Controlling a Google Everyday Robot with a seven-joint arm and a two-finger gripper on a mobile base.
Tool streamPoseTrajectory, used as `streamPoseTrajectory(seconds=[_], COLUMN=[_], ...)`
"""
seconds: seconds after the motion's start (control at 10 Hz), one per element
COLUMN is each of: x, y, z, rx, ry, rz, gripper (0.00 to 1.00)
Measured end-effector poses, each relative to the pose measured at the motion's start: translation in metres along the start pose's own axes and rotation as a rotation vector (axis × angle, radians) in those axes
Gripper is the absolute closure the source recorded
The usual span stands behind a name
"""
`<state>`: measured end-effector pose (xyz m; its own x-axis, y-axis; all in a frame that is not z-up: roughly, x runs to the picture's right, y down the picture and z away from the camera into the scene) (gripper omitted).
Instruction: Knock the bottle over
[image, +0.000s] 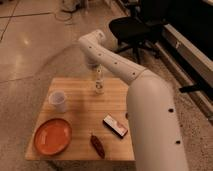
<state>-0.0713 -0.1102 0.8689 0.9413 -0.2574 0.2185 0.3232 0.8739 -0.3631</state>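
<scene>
Table (80, 112): pale wooden top, lower left and centre of the frame.
Bottle (99, 84): small and clear, standing near the table's far edge, centre of the frame.
Gripper (94, 69): at the end of the white arm (150, 107), just above and left of the bottle's top; contact cannot be told.
Cup (58, 100): translucent white, left of the bottle, apart from it.
Plate (51, 136): orange, lower left.
Packet (115, 125): white, dark-edged, near the arm.
Reddish-brown item (97, 145): front edge.
Chair (131, 27): black, upper right.

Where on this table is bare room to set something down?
Bare wood spans the table between the cup, the bottle, the small box and the orange plate. The back-left corner behind the cup is free. The front edge is crowded: plate, dark red item, box. The pincer sits at the bottle's top; the arm hides the right side.
</scene>
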Motion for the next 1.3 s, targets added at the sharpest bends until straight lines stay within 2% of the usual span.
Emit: streamPoseTrajectory(seconds=[0.1,0.3,0.4,0.6,0.9,1.1,1.3], x=[0.012,0.059,0.073,0.109,0.152,0.155,0.131], y=[-0.001,0.009,0.017,0.042,0.074,0.085,0.09], z=[0.004,0.017,0.023,0.035,0.039,0.043,0.049], rx=[-0.008,-0.045,-0.062,-0.105,-0.143,-0.158,-0.169], ry=[0.011,0.053,0.062,0.083,0.1,0.094,0.065], rz=[0.02,0.089,0.107,0.16,0.219,0.216,0.176], gripper=[0.35,0.35,0.35,0.35,0.35,0.35,0.35])
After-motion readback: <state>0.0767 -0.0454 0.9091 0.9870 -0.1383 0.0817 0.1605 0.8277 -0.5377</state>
